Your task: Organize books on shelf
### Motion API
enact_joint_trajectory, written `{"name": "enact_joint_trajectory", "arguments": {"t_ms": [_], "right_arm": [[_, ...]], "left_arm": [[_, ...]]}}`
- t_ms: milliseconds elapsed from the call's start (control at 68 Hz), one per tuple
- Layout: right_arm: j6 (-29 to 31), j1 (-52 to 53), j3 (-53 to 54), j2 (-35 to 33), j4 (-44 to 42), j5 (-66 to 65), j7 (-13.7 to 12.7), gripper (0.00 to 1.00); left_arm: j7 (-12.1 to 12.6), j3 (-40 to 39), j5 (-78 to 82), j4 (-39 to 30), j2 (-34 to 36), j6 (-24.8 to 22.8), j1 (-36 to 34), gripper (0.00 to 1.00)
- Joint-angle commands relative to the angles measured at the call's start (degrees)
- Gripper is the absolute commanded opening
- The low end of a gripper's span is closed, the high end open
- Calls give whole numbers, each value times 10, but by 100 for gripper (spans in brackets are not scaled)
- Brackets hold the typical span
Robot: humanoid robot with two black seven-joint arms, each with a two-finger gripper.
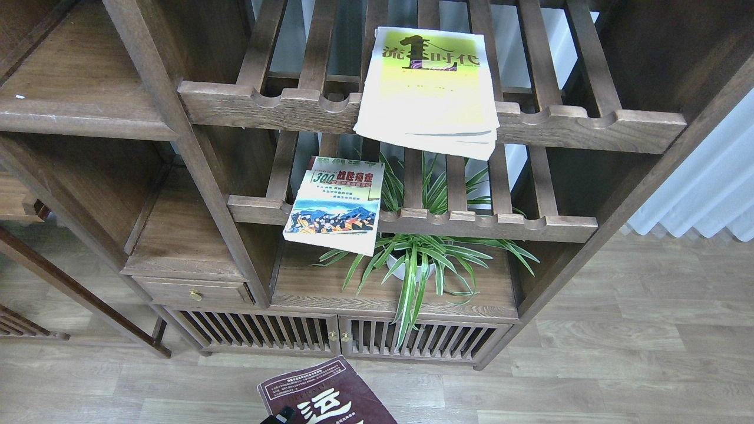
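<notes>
The maroon book sits at the bottom edge of my view, in front of the cabinet's slatted doors, its cover with the big white characters facing up. A small dark part touches its lower left corner; I take it for one of my hands, but I cannot tell which, nor whether it is open or gripping. This book looks thick and heavy yet floppy, so I judge a hold near the spine best. Above the doors, the crowd-picture book overhangs the lower slatted rack; the yellow-green book overhangs the upper rack. The solid shelf lies upper left of the doors.
</notes>
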Motion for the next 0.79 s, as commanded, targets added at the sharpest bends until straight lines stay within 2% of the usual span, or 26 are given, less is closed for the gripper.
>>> {"name": "enact_joint_trajectory", "arguments": {"t_ms": [0, 147, 338, 412, 441, 456, 471, 544, 574, 779], "right_arm": [[0, 0, 5, 0, -1, 2, 4, 4], [0, 1, 14, 0, -1, 4, 5, 4], [0, 1, 15, 0, -1, 3, 5, 8], [0, 2, 15, 0, 0, 1, 4, 21], [0, 3, 15, 0, 0, 1, 2, 32], [0, 7, 14, 0, 1, 0, 2, 55], [0, 8, 13, 0, 1, 0, 2, 64], [0, 17, 13, 0, 0, 0, 4, 96], [0, 19, 15, 0, -1, 2, 6, 100], [0, 20, 17, 0, -3, 5, 7, 100]], "left_arm": [[2, 2, 0, -8, 7, 0, 2, 6], [1, 1, -1, -37, 41, 0, 8, 6], [1, -1, -1, -44, 50, 0, 12, 6], [1, -2, -1, -44, 50, 0, 12, 6], [1, -4, -1, -44, 49, 0, 12, 6], [1, -7, -2, -44, 50, 0, 12, 6], [1, -8, -2, -45, 50, 0, 12, 6], [0, -14, -2, -47, 55, 0, 13, 6], [-1, -20, -2, -51, 62, 0, 15, 6], [-1, -74, -14, -148, 116, 0, 52, 7]]}}
